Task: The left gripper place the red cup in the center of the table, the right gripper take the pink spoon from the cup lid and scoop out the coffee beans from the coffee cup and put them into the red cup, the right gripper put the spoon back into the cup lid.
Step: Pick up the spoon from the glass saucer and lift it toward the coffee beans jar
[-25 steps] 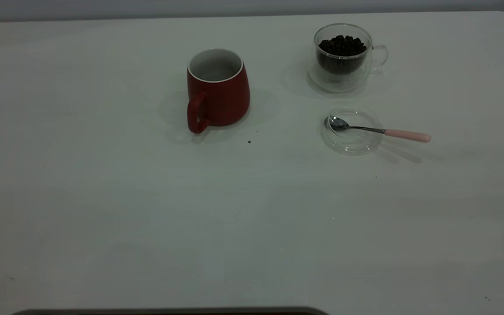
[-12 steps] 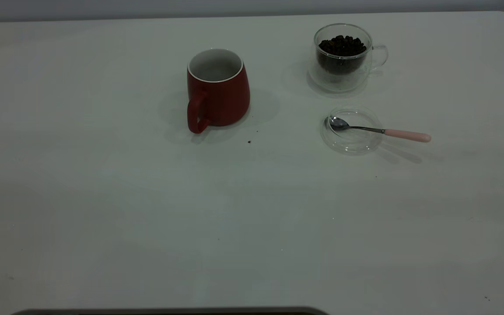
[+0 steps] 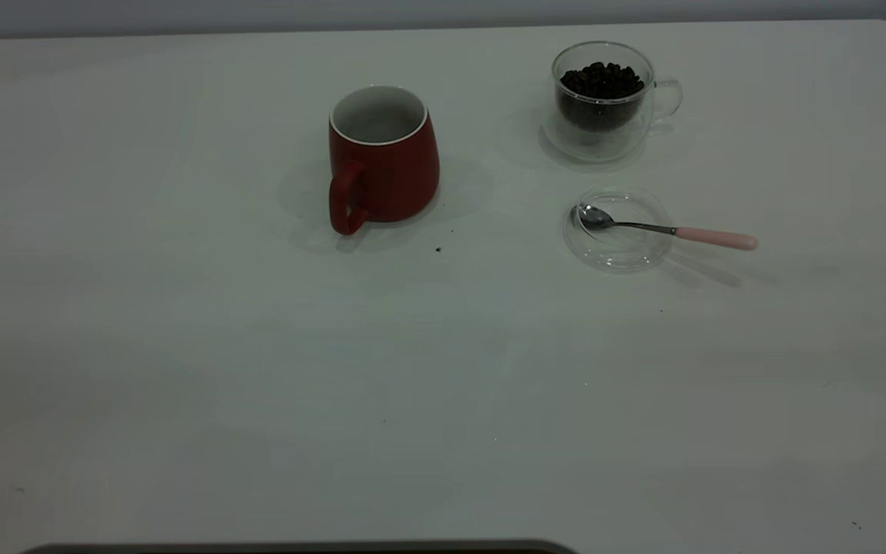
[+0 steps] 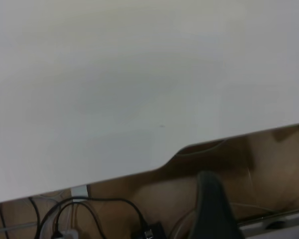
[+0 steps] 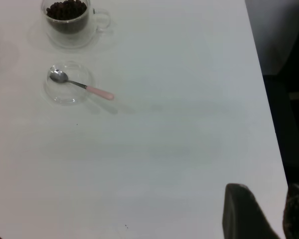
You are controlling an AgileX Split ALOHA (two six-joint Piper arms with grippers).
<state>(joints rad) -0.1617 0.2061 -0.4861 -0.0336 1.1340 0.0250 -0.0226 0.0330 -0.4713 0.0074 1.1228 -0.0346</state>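
Exterior view, both arms unseen, pink spoon (image 3: 666, 229) bowl seemingly resting in cup lid (image 3: 618, 250)

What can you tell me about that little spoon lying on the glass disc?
The pink spoon is a small teaspoon with a shiny metal bowl, a thin metal neck and a pale pink handle. It lies flat: its bowl rests inside the clear cup lid, and its handle sticks out past the rim over the table. Nothing grips it.

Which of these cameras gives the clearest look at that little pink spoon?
The exterior view: the pink spoon appears sharpest, its bowl resting in the cup lid and its handle sticking out past the rim. The right wrist view shows the same spoon less sharply. The left wrist view shows none of it.
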